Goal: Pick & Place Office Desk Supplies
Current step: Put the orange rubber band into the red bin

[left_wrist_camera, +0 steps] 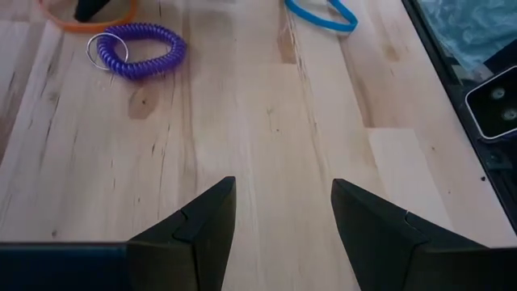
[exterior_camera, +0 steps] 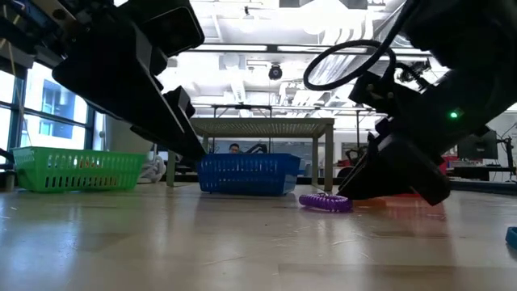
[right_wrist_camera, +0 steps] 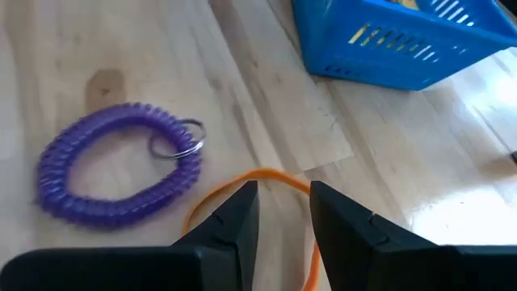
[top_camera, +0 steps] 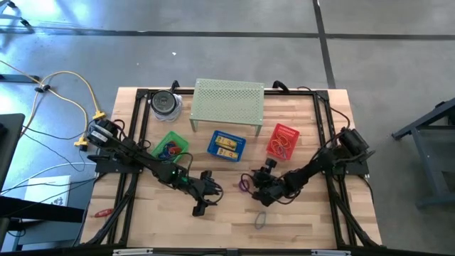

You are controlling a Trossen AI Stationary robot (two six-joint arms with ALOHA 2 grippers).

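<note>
An orange band loop (right_wrist_camera: 271,175) lies flat on the wooden table beside a purple coil loop (right_wrist_camera: 121,174) with a small metal ring. My right gripper (right_wrist_camera: 284,194) is low over the table, open by a narrow gap, and the band runs through that gap. My left gripper (left_wrist_camera: 283,194) hovers open over bare wood near the table's middle (top_camera: 207,198), with nothing between its fingers. Ahead of it lie the purple coil (left_wrist_camera: 141,50) and a blue oval loop (left_wrist_camera: 321,12), which is nearer the table's front edge (top_camera: 261,220). My right gripper stands astride the orange band (right_wrist_camera: 300,184), slanting down from the table's right side. The band lies flat on the wood. I cannot tell whether the fingers touch it.
At the back stand a green basket (top_camera: 170,146), a blue basket (top_camera: 226,146) and a red basket (top_camera: 282,140), each with small items inside. Behind them are a perforated green shelf (top_camera: 227,105) and a round container (top_camera: 166,104). Bare wood lies along the near edge.
</note>
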